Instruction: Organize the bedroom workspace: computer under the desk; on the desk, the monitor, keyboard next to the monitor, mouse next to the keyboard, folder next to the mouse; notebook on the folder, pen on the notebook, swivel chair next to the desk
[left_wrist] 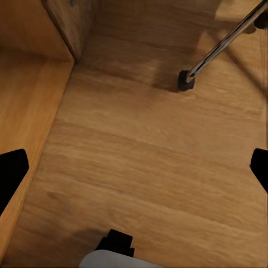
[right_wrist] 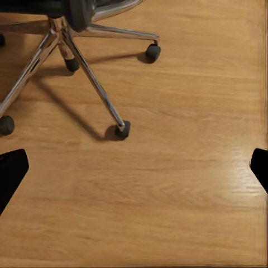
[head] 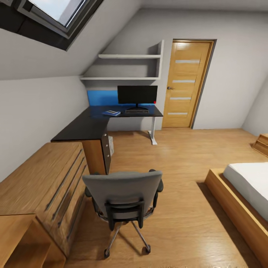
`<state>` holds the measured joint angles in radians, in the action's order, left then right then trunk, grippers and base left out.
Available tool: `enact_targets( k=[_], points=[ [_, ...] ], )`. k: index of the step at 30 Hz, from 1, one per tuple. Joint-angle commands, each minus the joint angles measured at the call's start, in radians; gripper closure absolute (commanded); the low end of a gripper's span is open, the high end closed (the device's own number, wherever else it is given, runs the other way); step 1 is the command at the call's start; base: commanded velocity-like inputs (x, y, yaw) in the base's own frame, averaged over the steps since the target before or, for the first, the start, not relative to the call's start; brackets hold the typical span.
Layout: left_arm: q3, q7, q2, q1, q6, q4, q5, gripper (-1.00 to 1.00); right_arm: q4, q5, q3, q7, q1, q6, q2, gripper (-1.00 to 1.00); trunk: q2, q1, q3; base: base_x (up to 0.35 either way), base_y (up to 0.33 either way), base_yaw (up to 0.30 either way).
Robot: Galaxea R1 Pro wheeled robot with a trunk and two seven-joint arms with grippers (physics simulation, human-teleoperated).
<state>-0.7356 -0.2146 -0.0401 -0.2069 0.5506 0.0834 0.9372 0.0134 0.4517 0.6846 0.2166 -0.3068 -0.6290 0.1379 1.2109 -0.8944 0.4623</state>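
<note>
Swivel chair (head: 124,201) stands nearest, back to camera, on wood floor (head: 178,160), well short of the desk (head: 89,124). Both grippers, left (left_wrist: 134,167) and right (right_wrist: 134,170), hang spread and empty over floor, chair casters beyond the jaws. Monitor (head: 137,95) and folder (head: 111,112) sit on the desk.

— Where is light coming from?
— Daylight is pouring through the slanted dark-framed skylight (head: 56,15), evenly brightening the room.
— Shadows?
— Soft ones are lying under the grey padded swivel chair (head: 123,193); edges are bending, wide-angle.

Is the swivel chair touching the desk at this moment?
Apart. In the head view, the swivel chair stands on bare wooden floor, with a plain strip of floor between it and the desk.
</note>
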Motion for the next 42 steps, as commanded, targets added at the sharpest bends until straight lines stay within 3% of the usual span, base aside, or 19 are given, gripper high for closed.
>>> enact_targets(
  k=[1,14,42],
  points=[
    [-0.009,-0.009,0.000,0.000,0.002,0.001,0.000,-1.00,-0.001,0.004,0.009,0.006,-0.001,-0.001,0.000,-1.00,0.001,0.000,0.001,-0.014,0.052,-0.300],
    [-0.010,-0.009,-0.001,0.000,0.002,0.001,0.001,-1.00,-0.002,0.000,0.010,0.007,-0.001,0.000,0.002,-1.00,0.001,0.000,0.001,-0.003,0.010,-0.251],
    [-0.008,-0.011,-0.023,0.000,0.002,0.000,0.002,-1.00,-0.004,-0.004,0.012,0.007,0.000,0.000,0.003,-1.00,0.001,0.000,0.001,-0.008,0.103,-0.008]
  ],
)
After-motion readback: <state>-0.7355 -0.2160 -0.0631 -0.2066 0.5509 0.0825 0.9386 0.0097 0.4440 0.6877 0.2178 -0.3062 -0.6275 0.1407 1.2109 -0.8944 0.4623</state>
